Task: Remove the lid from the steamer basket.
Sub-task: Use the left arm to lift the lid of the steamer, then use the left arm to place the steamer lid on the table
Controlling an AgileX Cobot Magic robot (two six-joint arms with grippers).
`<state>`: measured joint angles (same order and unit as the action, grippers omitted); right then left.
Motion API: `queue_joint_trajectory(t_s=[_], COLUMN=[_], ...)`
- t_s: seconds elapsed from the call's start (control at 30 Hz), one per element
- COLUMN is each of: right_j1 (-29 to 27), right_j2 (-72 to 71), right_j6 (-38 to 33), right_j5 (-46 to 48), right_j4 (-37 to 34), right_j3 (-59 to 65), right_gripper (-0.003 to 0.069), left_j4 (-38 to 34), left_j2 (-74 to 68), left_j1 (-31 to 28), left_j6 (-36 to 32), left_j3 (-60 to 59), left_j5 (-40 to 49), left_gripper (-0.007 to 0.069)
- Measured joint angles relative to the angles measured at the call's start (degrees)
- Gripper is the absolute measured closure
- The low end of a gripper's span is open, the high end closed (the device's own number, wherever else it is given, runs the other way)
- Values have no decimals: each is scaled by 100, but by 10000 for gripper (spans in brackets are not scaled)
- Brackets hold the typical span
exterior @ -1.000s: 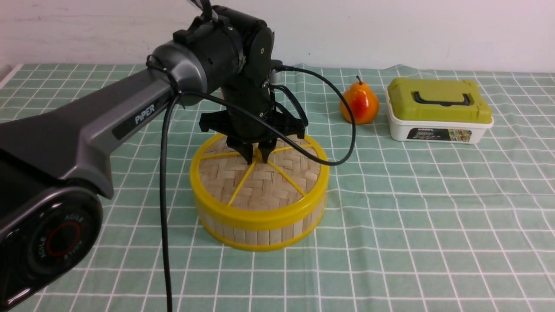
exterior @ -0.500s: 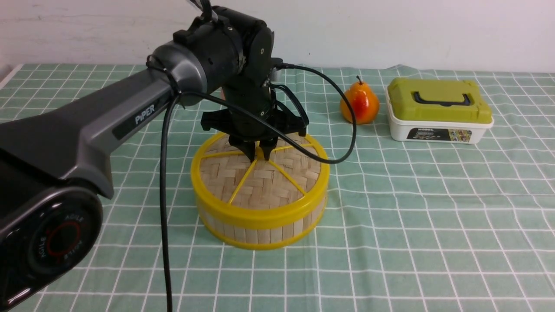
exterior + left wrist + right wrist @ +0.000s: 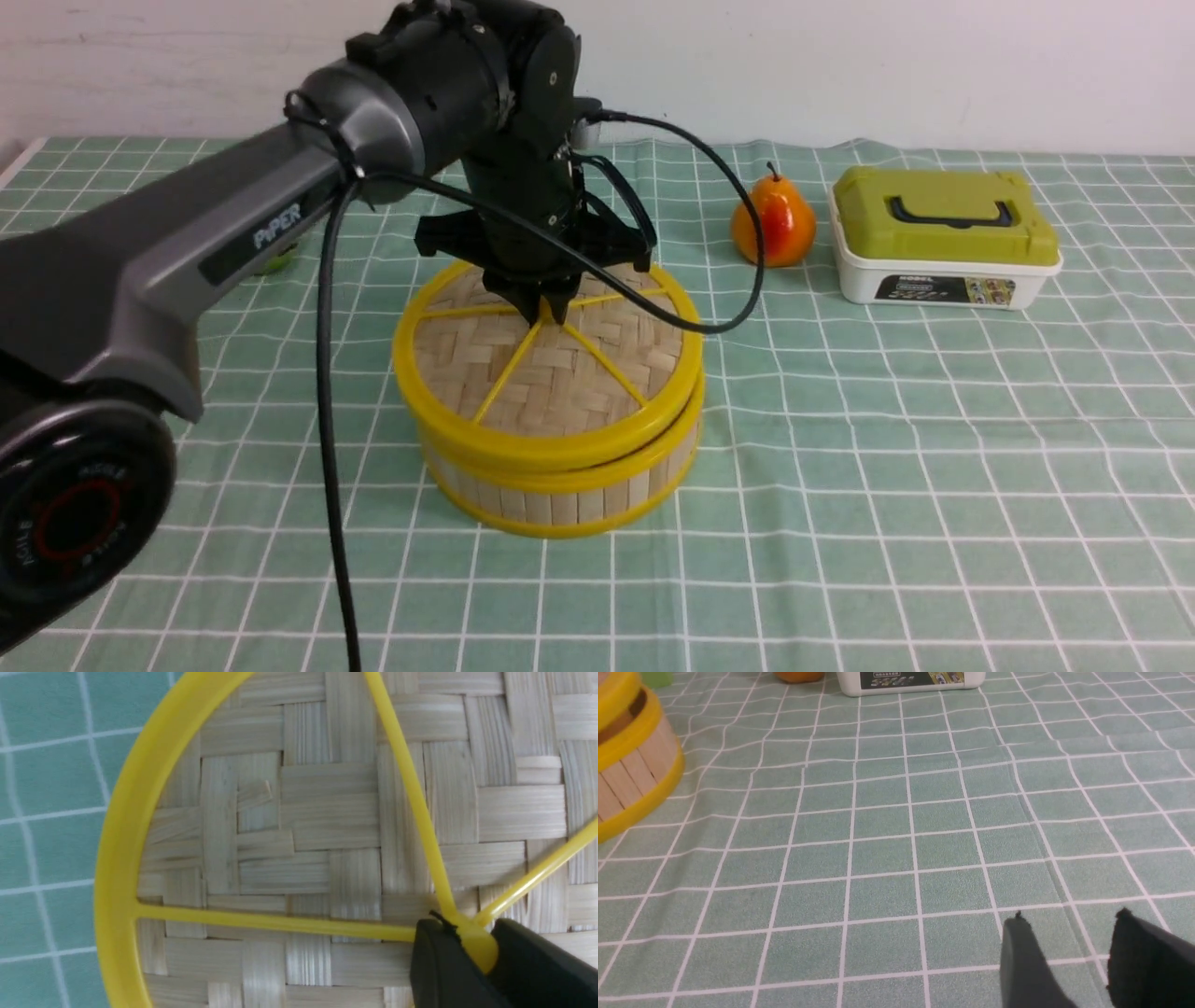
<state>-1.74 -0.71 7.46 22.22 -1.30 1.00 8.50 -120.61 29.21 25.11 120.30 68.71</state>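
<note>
The lid (image 3: 551, 373), woven bamboo with a yellow rim and yellow spokes, is lifted a little off the steamer basket (image 3: 569, 495) and shifted left, so two yellow rims show. My left gripper (image 3: 549, 313) points down at a tilt and is shut on the lid's centre knob (image 3: 476, 947). The woven lid (image 3: 303, 835) fills the left wrist view. The basket's slat wall (image 3: 626, 779) shows at the edge of the right wrist view, with a gap under the lid's rim. My right gripper (image 3: 1069, 933) is open and empty above the cloth, away from the basket; it is out of the front view.
A green-checked cloth (image 3: 887, 448) covers the table. An orange pear (image 3: 773, 222) and a white box with a green lid (image 3: 943, 238) stand at the back right. A black cable (image 3: 336, 448) hangs from the left arm. A small green thing (image 3: 275, 261) shows behind the arm.
My left gripper has risen and moved slightly left with the knob in it. The lid has come up off the basket, opening a gap between the two yellow rims.
</note>
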Motion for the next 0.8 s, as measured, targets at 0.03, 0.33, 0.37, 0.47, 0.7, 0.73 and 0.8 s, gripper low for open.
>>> queue_joint_trajectory(t_s=[0.03,0.33,0.37,0.47,0.7,0.73,0.8], right_j1=[0,0,0,0,0,0,0], right_j2=[0,0,0,0,0,0,0], right_j6=[0,0,0,0,0,0,0], right_j5=[0,0,0,0,0,0,0], right_j4=[0,0,0,0,0,0,0], right_j3=[0,0,0,0,0,0,0], right_gripper=[417,417,417,417,417,417,417], left_j4=[69,1163,1150,1028,970,953,928], left_j2=[103,1233,1366,1595,1713,1708,1708], left_j1=[0,-118,-246,-580,-1706,-1864,-2075], left_j6=[0,0,0,0,78,115,145], left_j3=[0,1,-131,-561,-2015,-2248,-2634], left_j5=[96,252,252,252,247,235,114], left_gripper=[515,515,515,515,515,515,515])
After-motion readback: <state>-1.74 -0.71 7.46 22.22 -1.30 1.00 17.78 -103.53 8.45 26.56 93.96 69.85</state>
